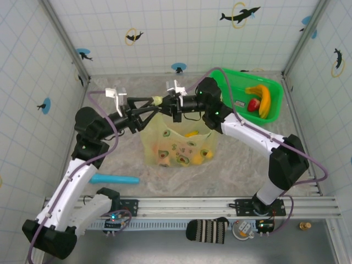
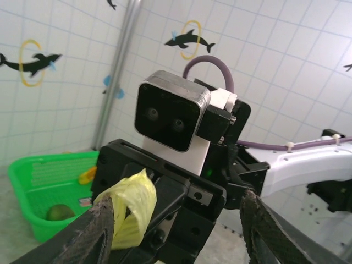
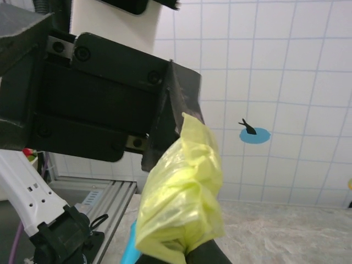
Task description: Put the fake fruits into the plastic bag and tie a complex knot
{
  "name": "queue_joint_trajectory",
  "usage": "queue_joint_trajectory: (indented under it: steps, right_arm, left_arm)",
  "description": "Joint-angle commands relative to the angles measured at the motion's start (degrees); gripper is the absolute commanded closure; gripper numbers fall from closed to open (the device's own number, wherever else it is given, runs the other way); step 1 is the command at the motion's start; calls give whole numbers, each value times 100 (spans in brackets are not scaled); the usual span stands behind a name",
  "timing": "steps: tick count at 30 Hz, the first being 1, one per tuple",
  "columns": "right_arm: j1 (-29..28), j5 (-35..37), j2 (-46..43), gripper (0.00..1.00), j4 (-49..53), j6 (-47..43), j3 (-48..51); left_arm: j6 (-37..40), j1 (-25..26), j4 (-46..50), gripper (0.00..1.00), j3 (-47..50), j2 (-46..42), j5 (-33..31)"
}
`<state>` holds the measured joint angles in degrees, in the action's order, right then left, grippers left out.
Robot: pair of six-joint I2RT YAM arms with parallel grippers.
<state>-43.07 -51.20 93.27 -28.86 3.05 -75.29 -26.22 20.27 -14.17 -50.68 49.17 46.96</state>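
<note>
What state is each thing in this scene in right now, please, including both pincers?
Translucent pale yellow-green avocado-print plastic bag: handles gathered up, toy fruits inside.
Left pincer: open, fingers apart by the handles.
Right pincer: shut on the bunched handles.
Bright green rectangular plastic tray: holding yellow toy bananas and a red fruit.
Teal-blue stick-like object: lying flat, untouched.

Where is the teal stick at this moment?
In the top view, the teal stick lies on the table at near left, right of the left arm, below-left of the plastic bag.
</note>
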Motion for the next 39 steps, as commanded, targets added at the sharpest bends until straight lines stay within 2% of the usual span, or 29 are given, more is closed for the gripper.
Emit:
queue_joint_trajectory:
  steps: [1, 4, 7, 12, 14, 17, 22, 28, 29, 30, 34, 36, 39]
  right_arm:
    - [136, 211, -288, 100, -32, -120, 128]
    - [196, 216, -318, 100, -14, -125, 170]
    - [255, 170, -345, 100, -43, -73, 181]
    - [299, -183, -286, 100, -620, 584, 159]
    - [300, -308, -245, 100, -842, 851, 130]
    - [276, -345, -231, 100, -1135, 1135, 178]
    - [208, -493, -179, 100, -1263, 1327, 155]
    - [168, -482, -212, 100, -1245, 1321, 196]
    - [168, -466, -221, 100, -1257, 1321, 218]
    - [173, -440, -230, 100, -1281, 1325, 259]
    - [137, -264, -348, 100, -1612, 1400, 599]
    - [116, -48, -440, 100, -1790, 1456, 835]
    - [26, 320, -604, 100, -2316, 1514, 1285]
  left_arm:
    - [512, 20, 332, 36, 179, -234, -493]
    - [710, 13, 573, 36, 274, -390, -695]
    - [942, 15, 697, 37, 471, -661, -1161]
    - [1471, 20, 410, 34, 1056, -953, -1719]
    - [1438, 20, 55, 32, 1317, -893, -1542]
    - [1403, 45, -686, 29, 1643, -603, -810]
    - [1324, 172, -1910, 28, 1885, -14, -811]
    - [821, 371, -3440, 28, 2059, 514, -240]
    - [849, 364, -3584, 28, 2094, 552, -184]
    - [884, 574, -3663, 28, 2122, 568, -109]
    - [1025, 627, -3485, 30, 2196, 519, -108]
    - [1357, 627, -3237, 30, 2220, 436, -163]
    - [1252, 665, -3485, 32, 2347, 474, -256]
